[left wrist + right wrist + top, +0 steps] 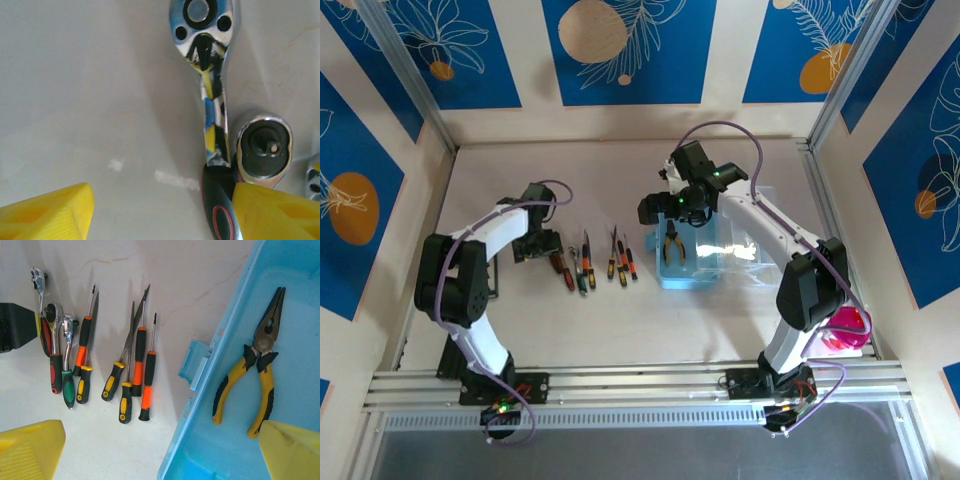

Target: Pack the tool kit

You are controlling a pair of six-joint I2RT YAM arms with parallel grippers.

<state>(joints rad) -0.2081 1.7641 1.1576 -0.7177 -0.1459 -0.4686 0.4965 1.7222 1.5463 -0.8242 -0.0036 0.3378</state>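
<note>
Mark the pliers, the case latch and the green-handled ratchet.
pliers [263, 345], right wrist view, on the pivot joint.
case latch [195, 364], right wrist view, middle of the tab.
green-handled ratchet [68, 387], right wrist view, on the green grip.

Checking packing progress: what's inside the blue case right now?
One pair of yellow-black pliers lies on the floor of the blue case. A yellow finger of the right gripper hides the floor just beyond one handle's end.
</note>
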